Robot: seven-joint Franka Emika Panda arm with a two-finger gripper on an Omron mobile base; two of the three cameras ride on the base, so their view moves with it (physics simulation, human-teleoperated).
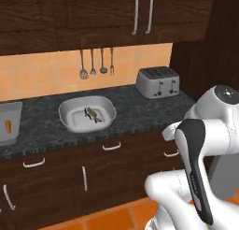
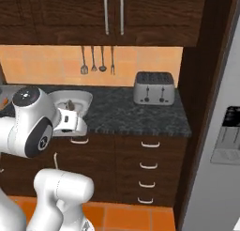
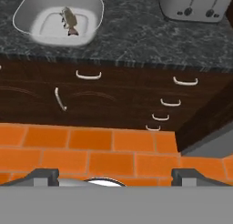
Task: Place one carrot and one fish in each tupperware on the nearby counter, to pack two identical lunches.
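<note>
hand view gave me the gripper (image 3: 113, 175) with its two dark fingertips spread wide apart at the bottom edge, nothing between them, pointing over the orange floor tiles (image 3: 91, 148) towards the dark wood drawers (image 3: 118, 98) with their curved silver handles. above them i saw the marbled counter (image 3: 136, 36), and on it the rounded-square bowl (image 3: 27, 9) with one fish (image 3: 69, 19) lying inside.

from the left base view i read the same bowl (image 1: 70, 119) sitting mid-counter with the fish (image 1: 93, 114) in it, and at the far left edge the long rectangular tray (image 1: 14, 117) holding a carrot (image 1: 8, 126). the tray and bowl stood apart from each other. the silver toaster (image 1: 158, 82) sat well to the right of the bowl, near the back wall, right of the hanging utensils (image 1: 95, 63). the white arm (image 1: 200, 168) was folded low in front of the cabinets.

in the right base view the arm (image 2: 33, 127) covered part of the bowl (image 2: 82, 101); the toaster (image 2: 154, 88) stood clear at the counter's right end.
</note>
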